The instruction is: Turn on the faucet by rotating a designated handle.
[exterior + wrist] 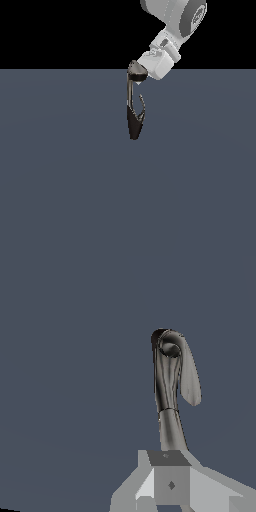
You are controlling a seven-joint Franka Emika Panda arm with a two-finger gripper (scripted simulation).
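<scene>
Closest to the wrist camera we see the gripper (172, 483), a pale grey block with angled white faces; its fingertips do not show clearly, so we cannot tell whether they are spread or pressed together. Just beyond it rises the faucet (169, 381), its dark neck curving to a rounded top with a grey wedge-shaped handle hanging beside it. In the exterior view the faucet (134, 107) stands near the middle of the blue-grey surface (60, 190), its tapered blackish base lowest. The handle (142, 106), a thin curved prong, sits at three o'clock of the neck. The gripper (144, 71) meets the faucet's top from about two o'clock.
</scene>
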